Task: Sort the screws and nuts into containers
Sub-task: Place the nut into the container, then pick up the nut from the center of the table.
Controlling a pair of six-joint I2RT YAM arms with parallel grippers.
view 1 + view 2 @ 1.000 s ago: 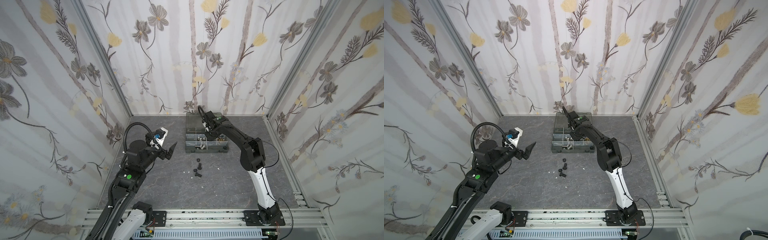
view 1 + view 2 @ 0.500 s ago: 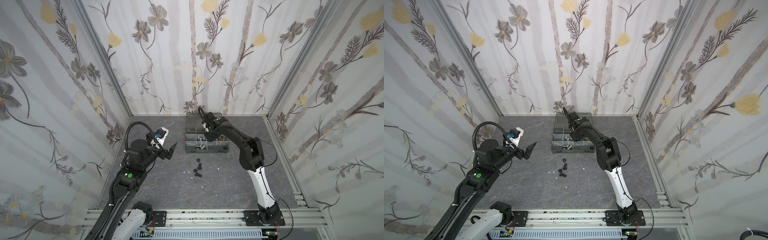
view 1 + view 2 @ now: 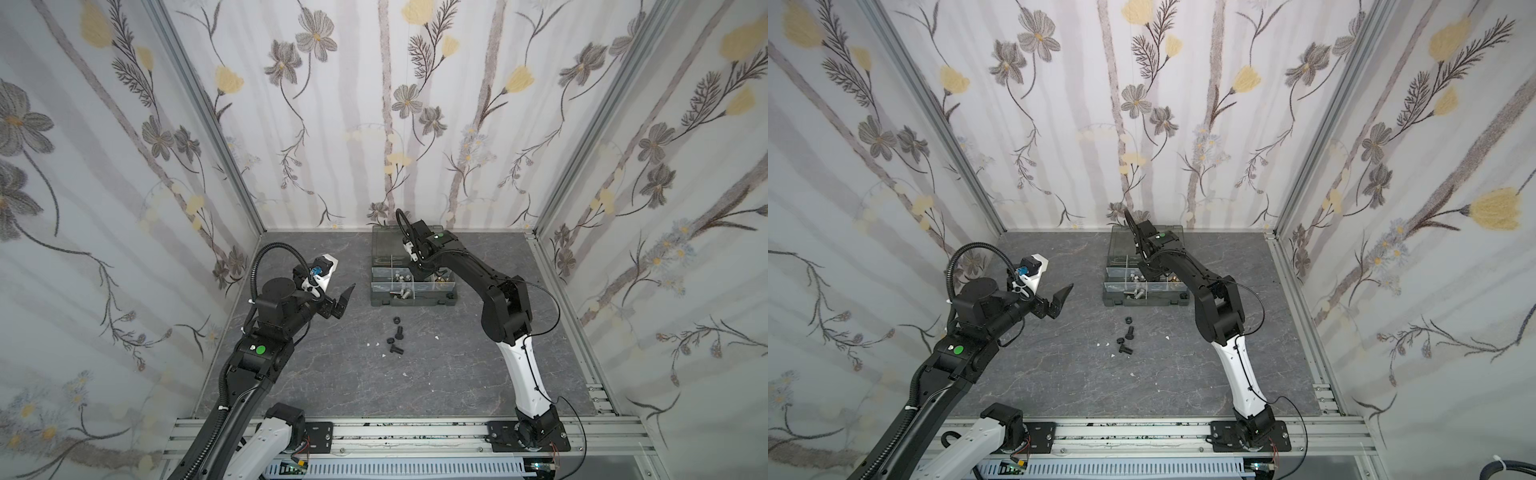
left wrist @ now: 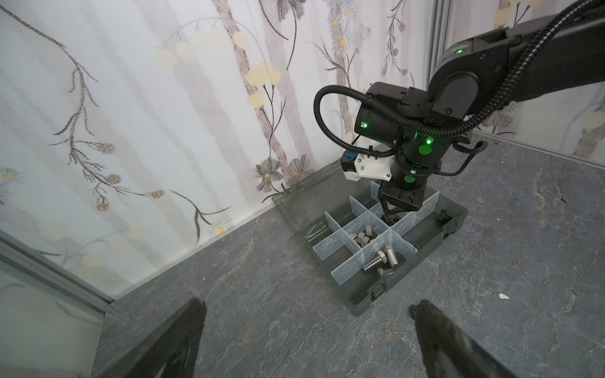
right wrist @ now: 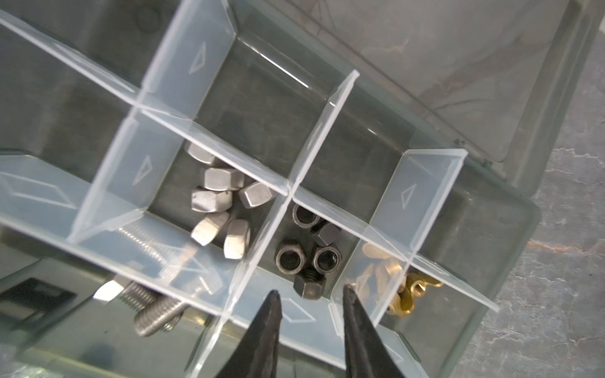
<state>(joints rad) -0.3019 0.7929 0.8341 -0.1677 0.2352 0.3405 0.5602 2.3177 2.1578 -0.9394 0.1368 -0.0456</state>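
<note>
Black nuts (image 5: 307, 258) sit in their compartment (image 5: 262, 235), right gripper (image 5: 311, 289) just above, jaws slightly apart and empty. Left gripper (image 4: 309, 301) hangs spread wide above the counter (image 3: 332, 374).

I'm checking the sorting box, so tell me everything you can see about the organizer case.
The organizer case is dark grey plastic, flat on the table, smoky lid folded open behind. Translucent dividers form compartments; separate ones hold silver domed nuts, black hex nuts, brass wing nuts and silver screws. The right gripper hangs over it, fingers apart.
</note>
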